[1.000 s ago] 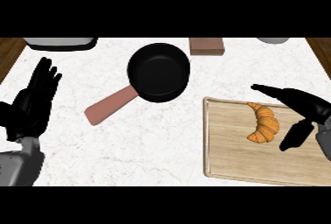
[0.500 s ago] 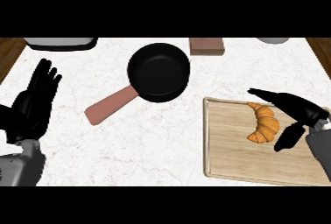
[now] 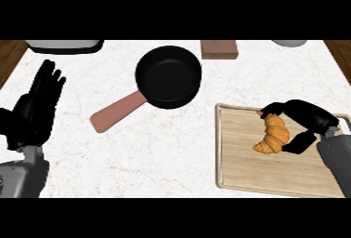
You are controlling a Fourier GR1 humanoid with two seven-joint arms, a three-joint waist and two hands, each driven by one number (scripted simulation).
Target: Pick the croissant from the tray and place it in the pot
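Black fingers (image 3: 273, 109) curl over the top end of the croissant (image 3: 273, 135) while the thumb hooks in near its lower end; the right hand (image 3: 306, 122) is closing round it. The croissant lies on the wooden tray (image 3: 240, 158) at the right. The pot (image 3: 168, 76), a black pan with a reddish handle, sits well apart, up and left on the white counter (image 3: 158, 153). The left hand (image 3: 34, 109) rests open at the left edge, fingers up.

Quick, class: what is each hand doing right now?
Left hand: open, resting, fingers straight, holding nothing.
Right hand: fingers curled round the golden-brown croissant on the light wooden tray.
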